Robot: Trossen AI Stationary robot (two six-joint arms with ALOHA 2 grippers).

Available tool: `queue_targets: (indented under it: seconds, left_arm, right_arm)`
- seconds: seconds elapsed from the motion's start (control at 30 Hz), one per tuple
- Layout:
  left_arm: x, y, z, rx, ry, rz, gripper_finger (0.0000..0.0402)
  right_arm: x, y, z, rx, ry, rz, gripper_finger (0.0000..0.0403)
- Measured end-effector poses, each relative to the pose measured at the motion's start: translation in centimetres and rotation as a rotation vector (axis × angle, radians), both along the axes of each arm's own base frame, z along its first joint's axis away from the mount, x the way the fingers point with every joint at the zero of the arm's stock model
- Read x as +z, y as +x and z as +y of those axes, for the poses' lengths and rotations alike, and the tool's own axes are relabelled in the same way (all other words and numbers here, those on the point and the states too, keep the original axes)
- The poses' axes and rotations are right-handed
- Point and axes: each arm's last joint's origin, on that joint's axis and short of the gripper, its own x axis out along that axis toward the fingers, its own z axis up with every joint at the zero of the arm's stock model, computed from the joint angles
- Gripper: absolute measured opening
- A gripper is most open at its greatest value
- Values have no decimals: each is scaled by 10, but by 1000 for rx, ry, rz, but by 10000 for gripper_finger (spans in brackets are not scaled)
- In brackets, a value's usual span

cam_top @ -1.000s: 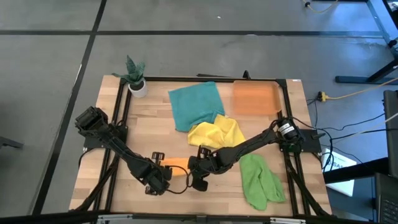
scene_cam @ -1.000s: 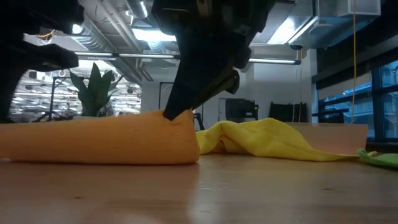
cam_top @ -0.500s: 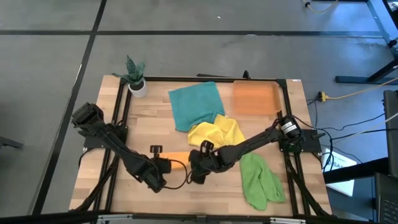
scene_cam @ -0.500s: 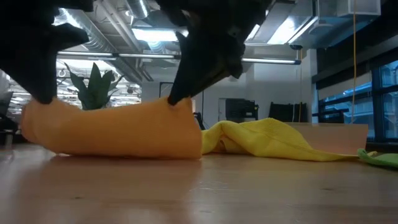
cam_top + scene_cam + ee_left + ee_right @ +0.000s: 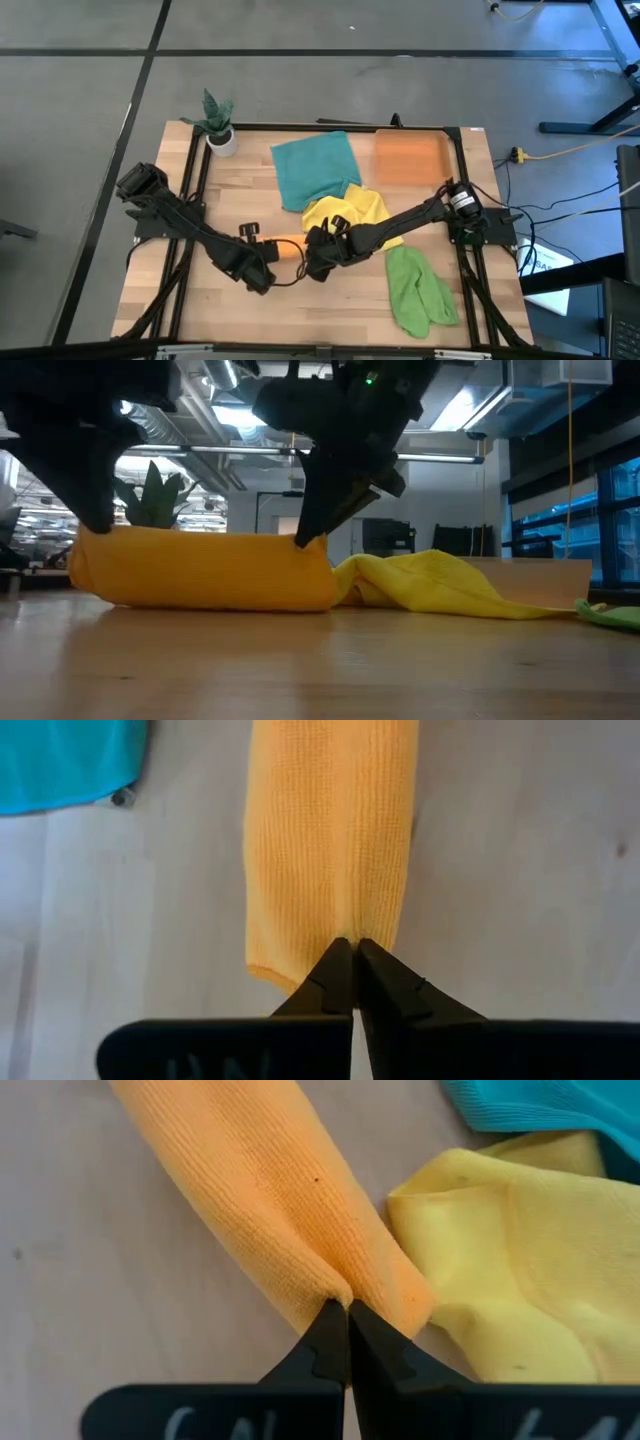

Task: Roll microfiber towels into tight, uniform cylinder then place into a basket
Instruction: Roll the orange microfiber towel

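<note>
Pinching opposite ends of the rolled orange towel point(image 5: 285, 249), the left pincer point(image 5: 350, 956) and right pincer point(image 5: 340, 1313) are both closed on its fabric at the lower centre of the high view. The roll lies on the wooden surface point(image 5: 340, 300), its right end touching the crumpled yellow towel point(image 5: 350, 214). The teal towel point(image 5: 315, 168) lies above, the green towel point(image 5: 418, 290) lower right, the basket point(image 5: 410, 158) upper right.

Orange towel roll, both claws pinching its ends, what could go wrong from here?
Each claw, left and right, pinches only a small fold at an end of the orange towel roll, so it could slip or unroll. The roll touches the yellow towel, which might drag along toward the basket.
</note>
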Motion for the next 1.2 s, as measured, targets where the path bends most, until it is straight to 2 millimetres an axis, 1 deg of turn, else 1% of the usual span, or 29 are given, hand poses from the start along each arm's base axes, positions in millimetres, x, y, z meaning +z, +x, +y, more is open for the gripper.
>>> queue_targets:
  seconds: [0.2, 0.37, 0.6, 0.77, 1.0, 1.2]
  left_arm:
    - [0, 7, 18, 63, 25, 25, 0]
    - [0, 11, 27, 59, 48, 29, 0]
    - [-1, 18, 44, 85, 54, 43, 0]
    - [-12, 17, 59, 109, 59, 79, 0]
    - [-27, 18, 77, 85, 76, 91, 0]
    - [-35, 17, 89, 106, 94, 85, 0]
  right_arm:
    - [-2, -1, -14, -56, -15, 43, 3]
    - [-2, -1, -23, -94, -57, 51, 3]
    - [-9, -2, -42, -154, -84, 68, 4]
    - [-19, -2, -51, -154, -60, 67, 4]
    - [-23, -1, -59, -147, -65, 62, 4]
    - [-29, 1, -66, -147, -78, 83, 4]
